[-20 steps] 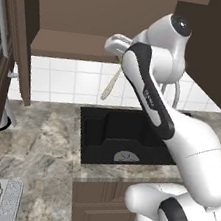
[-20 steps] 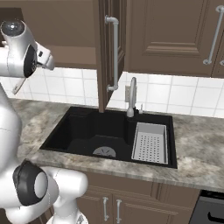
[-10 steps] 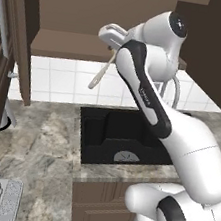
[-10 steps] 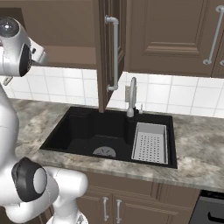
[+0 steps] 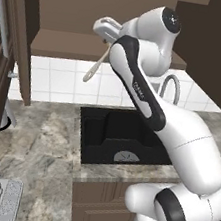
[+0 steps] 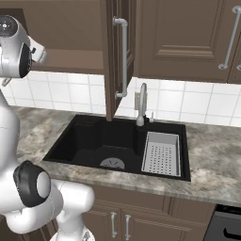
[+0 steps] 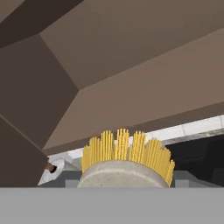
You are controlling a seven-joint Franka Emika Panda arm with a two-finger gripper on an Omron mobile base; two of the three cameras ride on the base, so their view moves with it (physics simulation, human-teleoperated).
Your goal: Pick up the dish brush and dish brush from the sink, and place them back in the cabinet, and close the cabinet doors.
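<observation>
Fingers [image 5: 111, 43]: hidden behind the hand in the left base view; the dish brush [image 5: 96, 65] hangs from them, so they are pinching its upper end. Whitish handle slants down and to the left, lower tip in front of the white tile backsplash [image 5: 61, 79], well above the counter [image 5: 40, 152]. In the hand view the yellow-orange bristle head [image 7: 127, 153] sits at the bottom centre, bristles pointing toward the cabinet's [image 5: 97, 14] brown interior.

Hand is raised at shelf height, just in front of the cabinet shelf [image 5: 72, 45] edge. Brush is not yet on the shelf.

Cabinet doors: left door [image 5: 14, 41] swung out, silver bar handle [image 6: 123, 56] of the right door edge-on in the right base view. Both open.

Sink [image 6: 89, 141] below: black basin, round grey drain [image 6: 112, 163], grey faucet [image 6: 141, 104], white rack [image 6: 161, 153] in its right part.
</observation>
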